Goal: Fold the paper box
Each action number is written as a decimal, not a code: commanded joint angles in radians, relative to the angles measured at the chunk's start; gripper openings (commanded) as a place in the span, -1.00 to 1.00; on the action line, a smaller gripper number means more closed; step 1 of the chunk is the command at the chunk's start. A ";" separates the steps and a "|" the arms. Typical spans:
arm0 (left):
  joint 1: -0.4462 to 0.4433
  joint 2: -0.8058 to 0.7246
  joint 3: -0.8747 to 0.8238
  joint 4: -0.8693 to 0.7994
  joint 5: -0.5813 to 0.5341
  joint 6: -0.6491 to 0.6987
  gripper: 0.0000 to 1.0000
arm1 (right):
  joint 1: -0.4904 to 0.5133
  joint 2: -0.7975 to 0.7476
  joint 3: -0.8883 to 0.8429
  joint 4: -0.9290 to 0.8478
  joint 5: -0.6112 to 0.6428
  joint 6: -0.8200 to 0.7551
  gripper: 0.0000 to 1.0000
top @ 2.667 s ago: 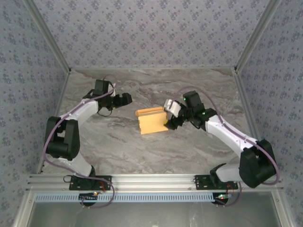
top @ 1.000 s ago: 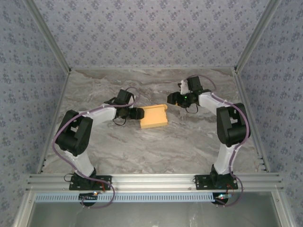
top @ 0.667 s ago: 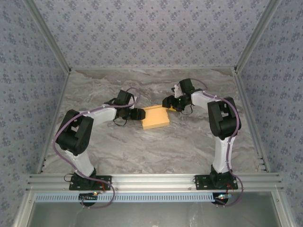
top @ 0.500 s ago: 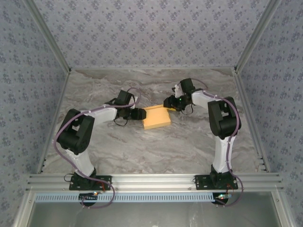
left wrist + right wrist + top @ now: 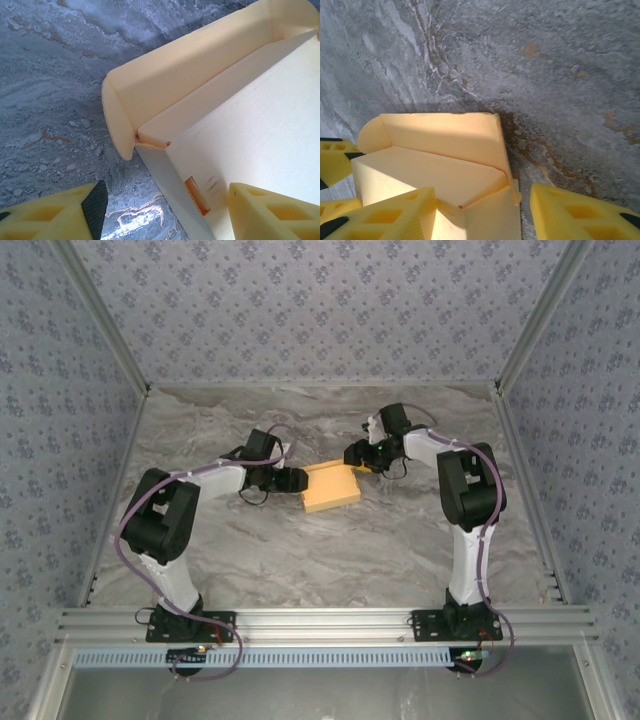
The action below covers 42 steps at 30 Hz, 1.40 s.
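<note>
"Where was the paper box [image 5: 331, 486]?"

"At the middle of the bench [image 5: 330, 560], partly folded, its 12 o'clock edge turned up. The left gripper [image 5: 292, 479] sat at its 9 o'clock side and the right gripper [image 5: 356, 455] at its 1 o'clock corner. Both were partly open, straddling cardboard and clamping nothing."

"How would it handle?"

"Light, thin card, I'd judge. It would crease easily and slide on the smooth stone. Best pinched on an upright wall near a crease, with the other gripper bracing."

In the left wrist view the tan-yellow thin cardboard box [image 5: 240, 110] runs off the right and bottom edges, and the yellow fingers [image 5: 270, 212] of the left gripper [image 5: 167, 197] are cropped at the bottom. The right gripper [image 5: 482, 200] has one finger [image 5: 395, 215] covering the box's upper right corner. From above, any contact is too small to judge.
</note>
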State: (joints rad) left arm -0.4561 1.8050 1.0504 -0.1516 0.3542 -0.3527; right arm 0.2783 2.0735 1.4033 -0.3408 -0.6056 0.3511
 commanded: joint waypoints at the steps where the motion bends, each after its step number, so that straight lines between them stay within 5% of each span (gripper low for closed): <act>1: 0.007 0.025 0.006 -0.038 -0.017 0.049 0.31 | -0.022 0.032 0.065 -0.070 0.060 -0.002 0.12; 10: 0.007 0.036 0.020 -0.034 -0.017 0.044 0.33 | 0.020 0.127 0.178 -0.169 0.109 -0.056 -0.14; 15: 0.014 0.042 0.026 -0.029 -0.015 0.024 0.33 | 0.034 0.126 0.185 -0.154 0.112 -0.072 -0.45; 31: 0.020 -0.039 -0.079 0.101 0.020 -0.047 0.51 | 0.049 -0.236 -0.328 0.538 0.022 0.012 -0.75; 42: 0.017 -0.129 -0.211 0.304 0.097 -0.095 0.61 | 0.093 -0.319 -0.507 0.807 0.029 -0.022 -0.74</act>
State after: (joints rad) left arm -0.4320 1.7111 0.8551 0.0700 0.4076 -0.4324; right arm 0.3470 1.7943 0.9207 0.3309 -0.5392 0.3435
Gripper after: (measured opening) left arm 0.798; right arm 0.128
